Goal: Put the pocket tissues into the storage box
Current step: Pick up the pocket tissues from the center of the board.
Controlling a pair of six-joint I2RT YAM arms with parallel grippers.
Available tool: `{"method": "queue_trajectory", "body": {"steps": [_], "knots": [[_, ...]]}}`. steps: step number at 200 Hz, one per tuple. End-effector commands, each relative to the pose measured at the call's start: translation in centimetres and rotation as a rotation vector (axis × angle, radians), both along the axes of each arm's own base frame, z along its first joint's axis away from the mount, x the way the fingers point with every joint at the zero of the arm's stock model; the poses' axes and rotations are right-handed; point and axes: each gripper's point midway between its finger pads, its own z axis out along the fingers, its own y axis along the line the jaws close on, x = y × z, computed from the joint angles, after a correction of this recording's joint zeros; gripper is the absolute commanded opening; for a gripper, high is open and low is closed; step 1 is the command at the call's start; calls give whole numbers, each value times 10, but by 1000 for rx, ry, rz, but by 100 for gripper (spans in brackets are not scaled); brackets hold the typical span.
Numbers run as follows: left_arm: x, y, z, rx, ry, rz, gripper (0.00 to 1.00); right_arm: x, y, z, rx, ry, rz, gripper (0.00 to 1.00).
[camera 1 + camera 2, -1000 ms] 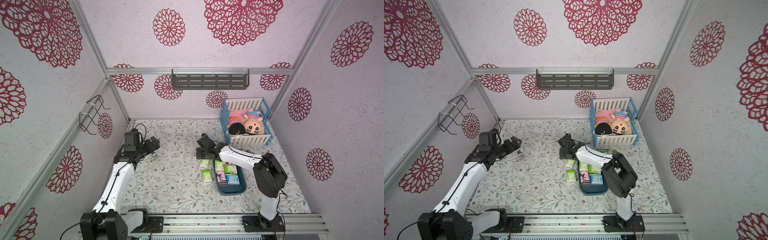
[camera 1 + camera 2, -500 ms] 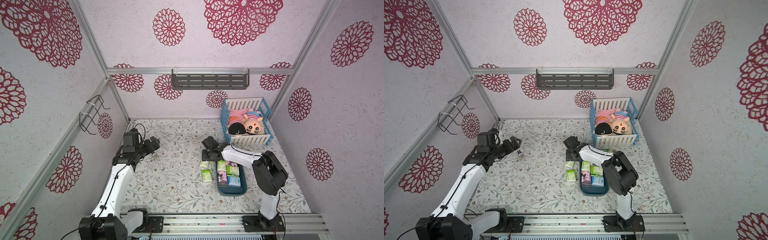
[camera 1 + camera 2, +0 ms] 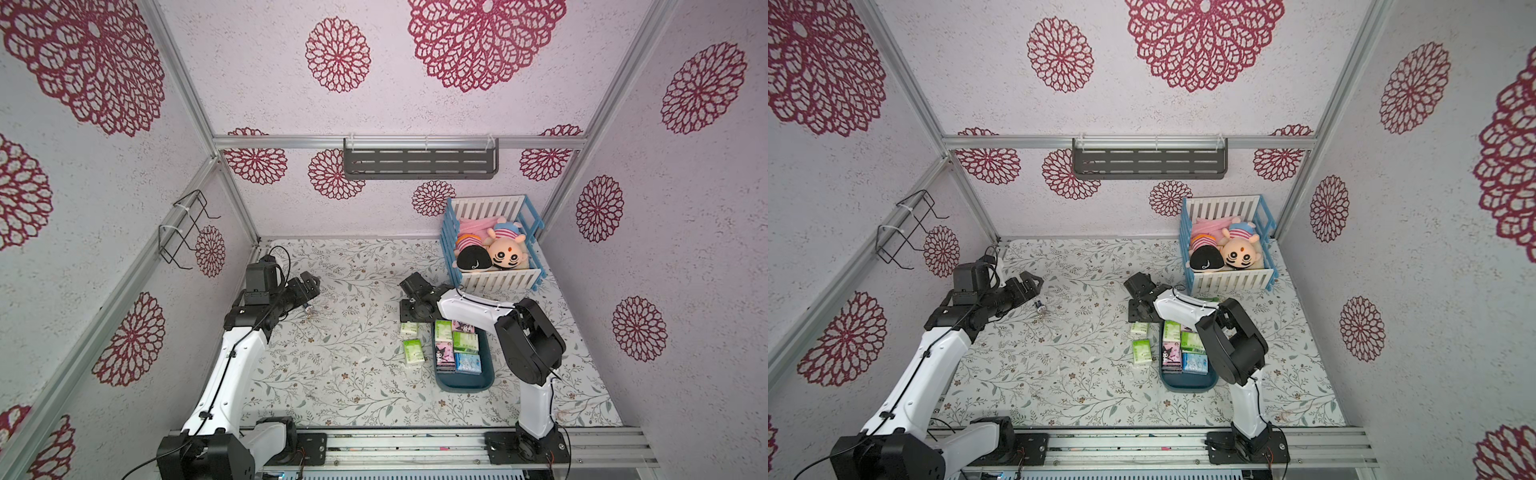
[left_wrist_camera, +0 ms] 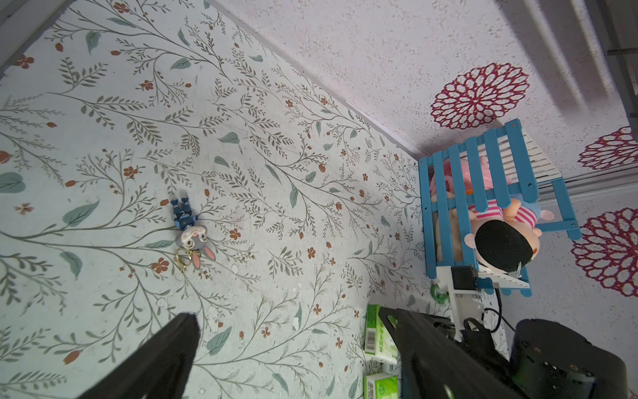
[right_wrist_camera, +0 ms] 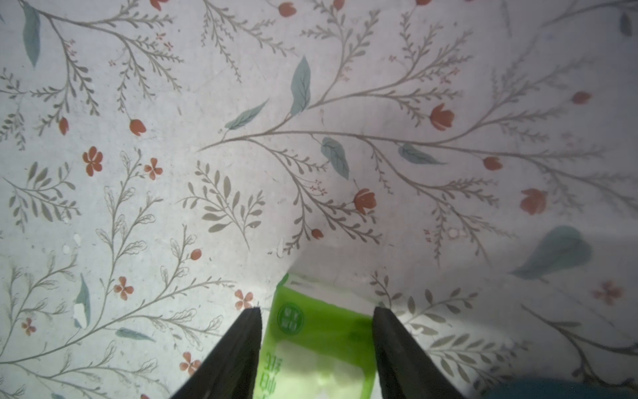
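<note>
Two green-and-white pocket tissues (image 3: pixel 409 329) (image 3: pixel 413 351) lie on the floral table just left of the dark teal storage box (image 3: pixel 463 382), also seen in a top view (image 3: pixel 1190 384). Inside the box lie green (image 3: pixel 465 343), pink (image 3: pixel 444 353) and light blue (image 3: pixel 467 362) packs. My right gripper (image 5: pixel 316 311) points down over the farther loose pack (image 5: pixel 317 342), open, one finger on each side of it. My left gripper (image 4: pixel 284 314) hovers open and empty at the table's left (image 3: pixel 309 284).
A blue-and-white slatted crib (image 3: pixel 492 245) with plush dolls stands at the back right. A small rabbit keychain figure (image 4: pixel 190 231) lies near my left gripper. A green ring (image 4: pixel 438 293) lies by the crib. A grey shelf (image 3: pixel 419 164) hangs on the back wall.
My right gripper has moved toward the front and down, from beyond the loose packs to over the farther one. The left arm has shifted only slightly.
</note>
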Motion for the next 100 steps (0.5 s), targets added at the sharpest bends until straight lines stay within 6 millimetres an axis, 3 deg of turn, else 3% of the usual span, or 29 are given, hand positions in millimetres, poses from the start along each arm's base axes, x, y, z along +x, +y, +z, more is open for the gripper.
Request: {"method": "queue_trajectory", "body": {"steps": [1, 57, 100], "knots": [[2, 4, 12, 23, -23, 2, 97, 4, 1, -3, -6, 9, 18, 58], [5, 5, 14, 26, -27, 1, 97, 3, 27, 1, -69, -28, 120, 58], [1, 7, 12, 43, -23, 7, 97, 5, 30, 29, -58, -88, 100, 60]]}}
